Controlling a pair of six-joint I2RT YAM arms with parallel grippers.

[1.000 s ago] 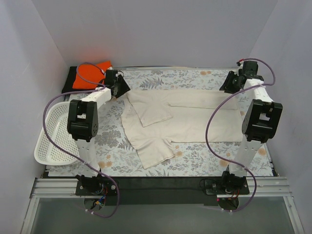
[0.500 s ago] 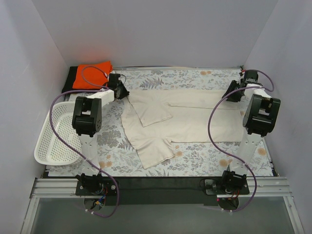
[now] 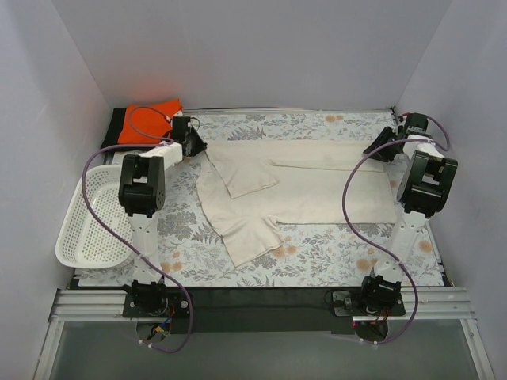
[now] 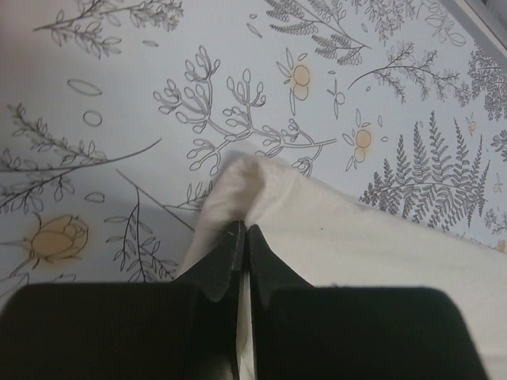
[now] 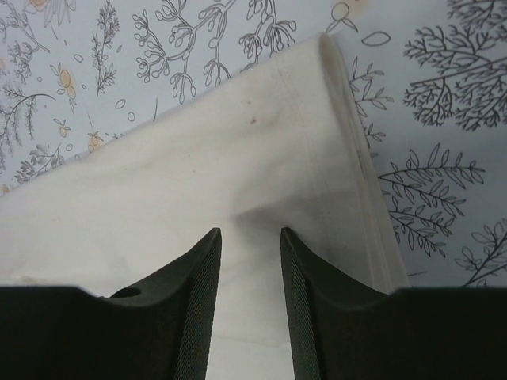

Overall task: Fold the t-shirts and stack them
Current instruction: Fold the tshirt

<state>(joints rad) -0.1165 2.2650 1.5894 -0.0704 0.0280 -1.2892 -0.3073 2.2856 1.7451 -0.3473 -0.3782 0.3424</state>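
The cream t-shirt (image 3: 317,186) lies spread across the floral table, its left part folded over with a sleeve flap on top. My left gripper (image 3: 200,147) is shut on its far left corner; in the left wrist view the jaws (image 4: 242,231) pinch a ridge of the cream cloth (image 4: 356,245). My right gripper (image 3: 379,150) is at the shirt's far right corner. In the right wrist view it (image 5: 249,233) is open, low over the cream cloth (image 5: 198,182) beside its hem. The orange t-shirt (image 3: 158,111) lies folded on the black t-shirt (image 3: 113,131) at the far left corner.
A white perforated basket (image 3: 79,237) sits at the left edge of the table. The white walls stand close on three sides. Both arms reach out to the far edge. Purple cables loop beside each arm.
Both arms have lowered. The cream t-shirt has shifted slightly away from the arm bases and lies flatter.
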